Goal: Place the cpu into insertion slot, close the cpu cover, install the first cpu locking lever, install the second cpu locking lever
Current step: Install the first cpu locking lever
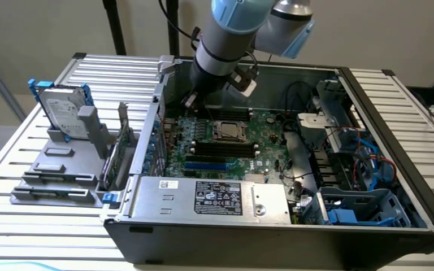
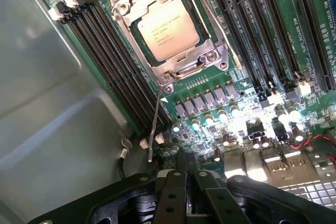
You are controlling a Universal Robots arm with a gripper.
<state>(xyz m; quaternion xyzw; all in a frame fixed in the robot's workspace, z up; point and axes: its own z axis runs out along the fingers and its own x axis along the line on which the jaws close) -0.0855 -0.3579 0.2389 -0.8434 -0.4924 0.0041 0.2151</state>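
- cpu work goes on inside an open computer case lying on a slatted metal table.
- green motherboard covers the case floor, with long black memory slots on either side of the socket.
- gripper hangs over the board just beside the socket, its pincer shut and holding nothing that shows.
- cpu cover, a silvery frame with a central window, lies flat over the insertion slot.
- the chip sits seated in that slot, its square silvery lid with faint print showing through the window; it is likely light, stiff and thin, fragile underneath, and best taken by its edges only.
- locking lever, a thin wire rod, sticks out free from the socket's corner toward the fingertips; it is probably springy and best pushed near its free end.
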